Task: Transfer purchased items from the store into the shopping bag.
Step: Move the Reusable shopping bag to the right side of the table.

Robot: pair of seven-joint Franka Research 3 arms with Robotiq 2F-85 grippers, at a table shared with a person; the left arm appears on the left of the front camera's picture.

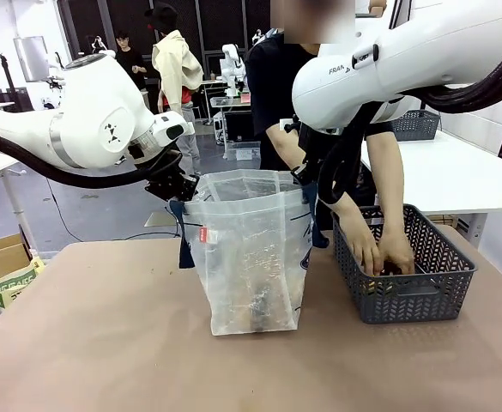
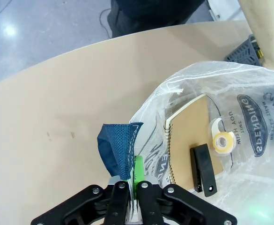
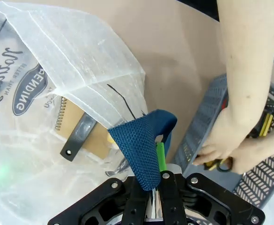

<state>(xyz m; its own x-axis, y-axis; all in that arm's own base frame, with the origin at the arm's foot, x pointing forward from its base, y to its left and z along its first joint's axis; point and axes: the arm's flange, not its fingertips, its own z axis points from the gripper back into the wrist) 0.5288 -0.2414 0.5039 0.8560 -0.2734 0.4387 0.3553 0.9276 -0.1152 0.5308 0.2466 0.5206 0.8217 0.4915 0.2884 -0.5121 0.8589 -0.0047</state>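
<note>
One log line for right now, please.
left tool: shut on handle | right tool: shut on other handle | bag: held open, notebook, tape inside | person's hands: in basket

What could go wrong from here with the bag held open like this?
1. The left end effector and right end effector each pinch only a navy strap handle; a slip would likely collapse the mouth of the shopping bag.
2. The person's hands are in the basket beside the right arm; lifting an item across could bump it.
</note>
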